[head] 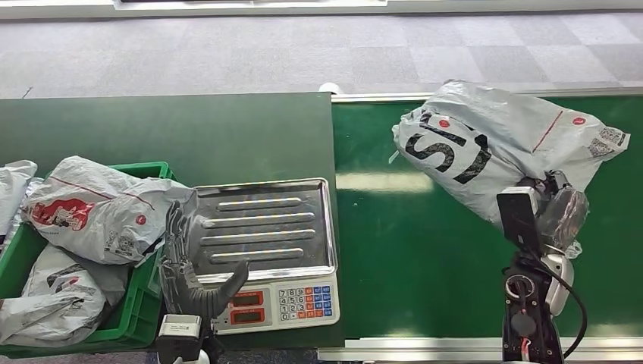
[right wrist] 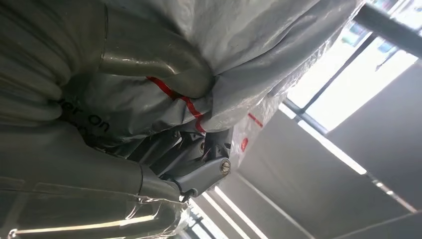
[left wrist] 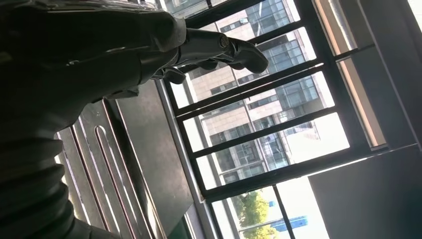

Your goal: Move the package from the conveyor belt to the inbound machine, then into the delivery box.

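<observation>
**Carrying the grey bag to the scale**

Nearest to us, our left hand [head: 199,265] rests at the left edge of the ribbed steel weighing tray [head: 265,224], fingers spread and holding nothing. Below the tray sits the white front panel of the scale with red displays and coloured keys [head: 280,303] — we take this to be the inbound machine. To the left of it stands the green plastic crate [head: 136,307], already holding several grey mail bags [head: 95,212]; we judge it to be the delivery box.

On the other side, our right hand [head: 557,216] grips the lower corner of the large grey plastic mail bag with black letters and a red stripe [head: 493,140]. In the right wrist view the fingers [right wrist: 149,62] press deep into the crumpled film [right wrist: 259,45], so the hold looks firm. The bag is over the glossy green conveyor belt [head: 409,250]; whether it rests there or is already lifted, we cannot tell.

For this step we think the bag should travel left, clear of the tray's raised rim, and land flat in the middle of the tray. The held corner is small and the bag hangs loose — it may swing or drag, so a slow, steady carry is better. Our left hand should move away from the tray edge first, otherwise the bag may land on it and spoil the weighing.
</observation>
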### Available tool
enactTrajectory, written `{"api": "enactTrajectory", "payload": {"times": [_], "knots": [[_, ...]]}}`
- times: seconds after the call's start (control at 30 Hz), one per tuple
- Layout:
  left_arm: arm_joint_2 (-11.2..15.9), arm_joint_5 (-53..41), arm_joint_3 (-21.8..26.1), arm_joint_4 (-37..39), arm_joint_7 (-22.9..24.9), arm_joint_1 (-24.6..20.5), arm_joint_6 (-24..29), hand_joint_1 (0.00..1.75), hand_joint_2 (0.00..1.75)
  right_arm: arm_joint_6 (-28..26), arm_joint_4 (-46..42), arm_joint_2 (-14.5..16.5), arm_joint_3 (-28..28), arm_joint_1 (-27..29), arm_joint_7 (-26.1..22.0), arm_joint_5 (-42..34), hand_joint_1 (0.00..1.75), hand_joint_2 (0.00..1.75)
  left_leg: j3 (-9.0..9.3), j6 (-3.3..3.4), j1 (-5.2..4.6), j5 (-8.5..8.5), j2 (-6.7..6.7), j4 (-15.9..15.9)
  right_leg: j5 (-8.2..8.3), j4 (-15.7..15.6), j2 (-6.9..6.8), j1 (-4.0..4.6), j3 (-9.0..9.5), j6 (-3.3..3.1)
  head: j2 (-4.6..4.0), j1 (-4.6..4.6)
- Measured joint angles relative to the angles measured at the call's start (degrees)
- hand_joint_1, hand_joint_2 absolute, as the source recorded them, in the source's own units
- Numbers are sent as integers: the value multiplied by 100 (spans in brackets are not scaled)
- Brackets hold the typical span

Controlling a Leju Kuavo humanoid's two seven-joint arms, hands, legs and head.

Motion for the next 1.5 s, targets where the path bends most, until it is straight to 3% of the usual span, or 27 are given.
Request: {"api": "enactTrajectory", "payload": {"times": [0.17,0.3,0.5,0.67,0.7,0.83,0.87,1.23,1.5], "knots": [[2,-106,63,-20,-50,-179,33,0,175,1029,-235,227,1070,-51,-283,655,175,175,5,-3,6,3,0,-1,0,1,1,6,1,-1,0,-1],[11,-281,120,-43,-50,-376,125,0,175,1378,-188,461,2073,-154,-282,1013,175,175,-2,-10,14,9,-6,-3,0,4,-5,14,-1,-2,0,2],[74,-415,325,-283,-50,-657,401,0,175,1804,163,946,3460,-433,-369,892,175,175,-2,-13,15,10,-2,-4,0,5,-1,15,-6,-3,0,1],[130,-368,515,-533,-50,-692,543,0,175,2054,309,1182,4166,-603,-499,551,175,175,-3,-13,14,10,-2,-4,-1,5,-1,14,-6,-4,0,3],[136,-353,552,-572,-50,-694,544,0,175,2110,311,1198,4279,-616,-516,487,165,175,-3,-13,14,10,-2,-4,-1,4,-1,13,-6,-4,0,3],[138,-337,682,-680,-50,-694,530,0,175,2284,304,1231,4645,-644,-435,314,8,175,-3,-13,13,10,-2,-3,-1,4,-2,12,-6,-4,0,3],[133,-337,715,-701,-50,-693,524,0,175,2304,308,1236,4706,-660,-379,287,0,175,-3,-13,13,10,-3,-3,-1,4,-2,12,-6,-4,0,3],[50,-347,1004,-901,-50,-615,423,0,175,2065,573,1262,4930,-851,202,390,0,175,-2,-13,13,10,-3,-3,-1,4,-1,13,-6,-5,0,3],[5,-397,1096,-987,-21,-522,405,0,175,1697,826,1265,4729,-909,730,384,0,175,-1,-13,13,10,-3,-3,-1,4,-1,12,-7,-5,0,3]]}}
